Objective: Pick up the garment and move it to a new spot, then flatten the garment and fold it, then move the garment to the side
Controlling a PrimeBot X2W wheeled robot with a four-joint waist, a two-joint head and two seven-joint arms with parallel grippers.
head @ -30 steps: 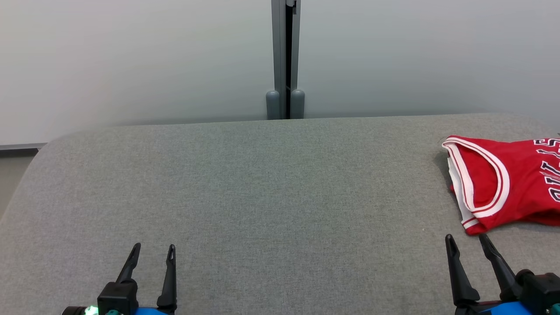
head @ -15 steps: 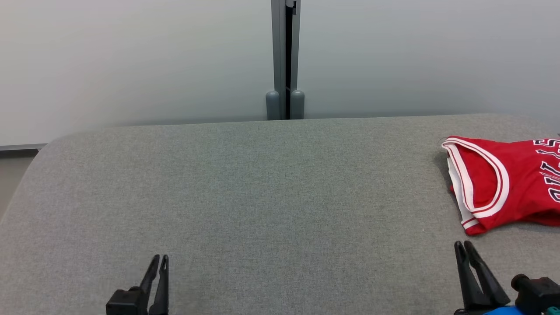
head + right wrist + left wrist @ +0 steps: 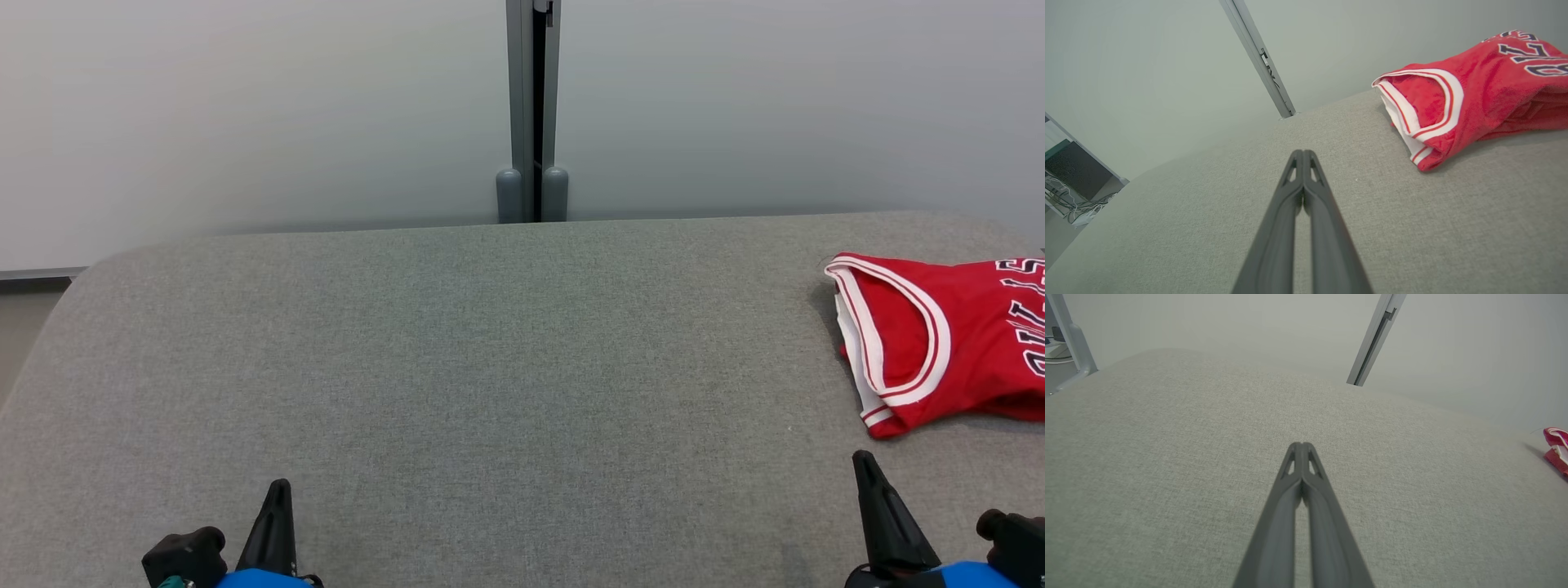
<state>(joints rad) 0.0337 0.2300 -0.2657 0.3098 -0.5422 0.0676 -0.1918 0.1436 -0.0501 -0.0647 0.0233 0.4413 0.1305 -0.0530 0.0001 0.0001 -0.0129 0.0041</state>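
The garment (image 3: pixel 939 343), a red sleeveless jersey with white trim and dark lettering, lies folded at the far right of the grey fabric surface (image 3: pixel 490 367); it runs past the head view's right edge. It also shows in the right wrist view as the garment (image 3: pixel 1474 94) and as a red sliver (image 3: pixel 1555 447) in the left wrist view. My left gripper (image 3: pixel 277 494) sits low at the front left, shut on nothing (image 3: pixel 1302 446). My right gripper (image 3: pixel 864 464) is at the front right, just in front of the jersey and apart from it, shut and empty (image 3: pixel 1302 153).
A pale wall with a grey vertical post (image 3: pixel 532 106) rises behind the surface. The surface's left corner is rounded, with floor beyond it (image 3: pixel 24 327). Cables and equipment lie on the floor at the far left (image 3: pixel 1073 204).
Both grippers went from open to shut and drew back toward the bottom edge of the head view. The jersey has not moved.
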